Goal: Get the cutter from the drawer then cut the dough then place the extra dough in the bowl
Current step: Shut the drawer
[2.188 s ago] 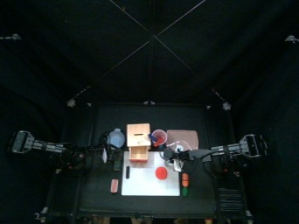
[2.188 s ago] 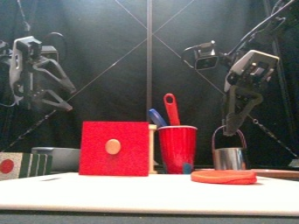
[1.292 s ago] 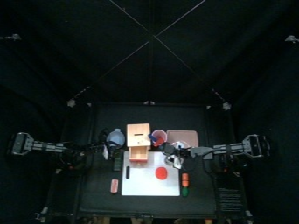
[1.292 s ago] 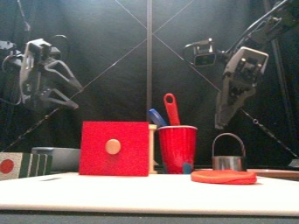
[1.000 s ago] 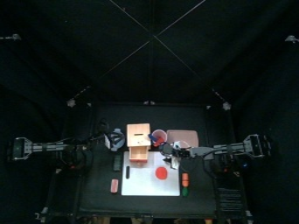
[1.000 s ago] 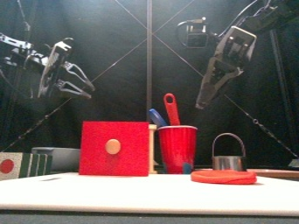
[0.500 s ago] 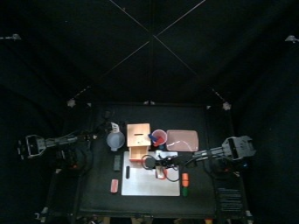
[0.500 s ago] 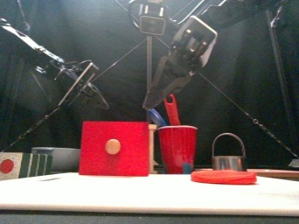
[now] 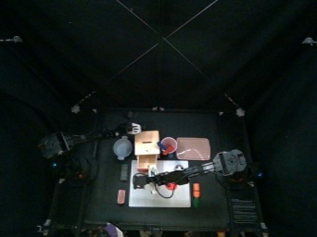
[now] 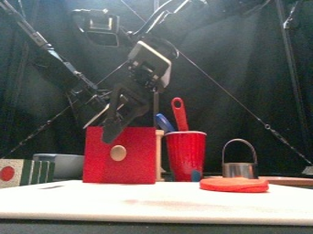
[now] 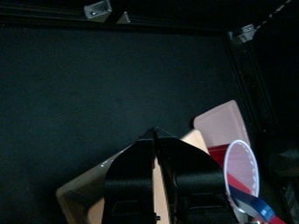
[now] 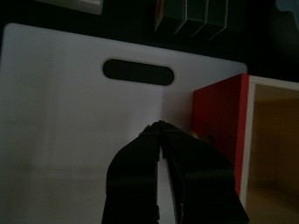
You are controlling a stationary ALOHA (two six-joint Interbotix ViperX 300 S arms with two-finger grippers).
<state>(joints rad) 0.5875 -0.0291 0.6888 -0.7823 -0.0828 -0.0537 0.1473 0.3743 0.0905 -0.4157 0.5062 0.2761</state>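
Right gripper (image 12: 158, 131): jaws pressed together at the tips, nothing held. They are poised over the white cutting board (image 12: 70, 140). The red drawer front (image 12: 219, 122) lies just beside them, and the drawer's pale inside is seen past it. The drawer is therefore judged to be pulled out of the wooden box (image 9: 148, 139). Closed jaws set this near the front are read as a blunt pusher for shutting the drawer; this is a judgement only.

Left gripper (image 11: 153, 134): jaws likewise closed and empty, held high above the tabletop near the box. The pink tray (image 11: 222, 122) and red cup (image 11: 239, 164) are seen beyond the tips. This arm is judged to be kept clear of the working arm.

Metal cutter (image 10: 240, 162): out of the drawer, upright, well apart from both pairs of jaws and just beside the red dough (image 10: 235, 185). The dough is judged uncut. Blue-grey bowl (image 9: 121, 147): near the left jaws.

Not resolved:
- Whether cutter and dough touch cannot be told.
- Whether the right jaws touch the board cannot be told.
- The bowl's contents cannot be made out.
- In the top view, dough and cutter are largely masked by the right arm.
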